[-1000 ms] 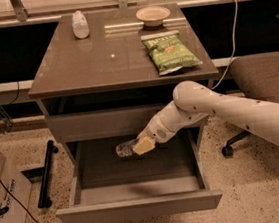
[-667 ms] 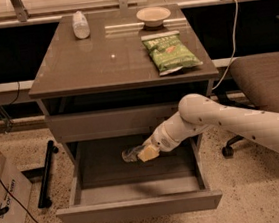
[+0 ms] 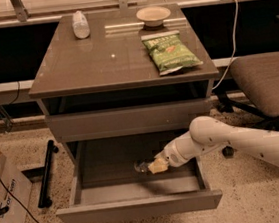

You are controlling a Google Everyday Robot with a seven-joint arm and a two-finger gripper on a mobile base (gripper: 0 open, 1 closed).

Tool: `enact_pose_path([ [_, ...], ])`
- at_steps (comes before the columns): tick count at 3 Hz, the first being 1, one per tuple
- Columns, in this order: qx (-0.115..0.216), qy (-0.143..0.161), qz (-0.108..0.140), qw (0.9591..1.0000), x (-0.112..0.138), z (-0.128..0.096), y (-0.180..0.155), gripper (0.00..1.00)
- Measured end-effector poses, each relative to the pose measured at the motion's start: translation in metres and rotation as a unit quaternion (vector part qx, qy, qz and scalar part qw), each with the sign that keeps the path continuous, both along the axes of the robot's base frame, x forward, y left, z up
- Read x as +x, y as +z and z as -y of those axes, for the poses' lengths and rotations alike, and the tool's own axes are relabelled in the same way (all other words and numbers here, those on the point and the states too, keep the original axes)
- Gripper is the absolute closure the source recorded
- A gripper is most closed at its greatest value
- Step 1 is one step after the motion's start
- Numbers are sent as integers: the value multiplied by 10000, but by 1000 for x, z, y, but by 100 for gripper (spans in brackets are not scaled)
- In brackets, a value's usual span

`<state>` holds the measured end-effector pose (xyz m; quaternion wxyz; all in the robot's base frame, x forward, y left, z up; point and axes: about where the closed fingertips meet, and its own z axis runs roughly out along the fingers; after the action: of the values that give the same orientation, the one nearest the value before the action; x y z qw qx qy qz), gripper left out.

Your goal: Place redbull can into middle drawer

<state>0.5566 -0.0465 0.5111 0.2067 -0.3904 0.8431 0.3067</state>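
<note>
Since the earlier frame the arm [image 3: 243, 141] had sunk lower into the open middle drawer [image 3: 140, 207] from 3 o'clock, with the gripper [image 3: 155, 166] near tray centre clamped on the redbull can [image 3: 141, 166], which pointed to 9 o'clock; best lowered to the floor, then released gently, as it would likely roll.

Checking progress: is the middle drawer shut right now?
No, the middle drawer is pulled out, and the tool holds the redbull can low inside its tray.
</note>
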Motion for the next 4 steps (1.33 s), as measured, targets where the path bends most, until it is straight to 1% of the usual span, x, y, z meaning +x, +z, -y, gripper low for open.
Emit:
enact_pose_path([
  [1,99,-337,-290,9990,-6,14,-37,100],
  [2,179,-549,-447,9973,-7,21,-63,100],
  [3,244,-664,-498,9963,-4,21,-78,82],
  [4,248,-647,-512,9963,-5,19,-79,58],
])
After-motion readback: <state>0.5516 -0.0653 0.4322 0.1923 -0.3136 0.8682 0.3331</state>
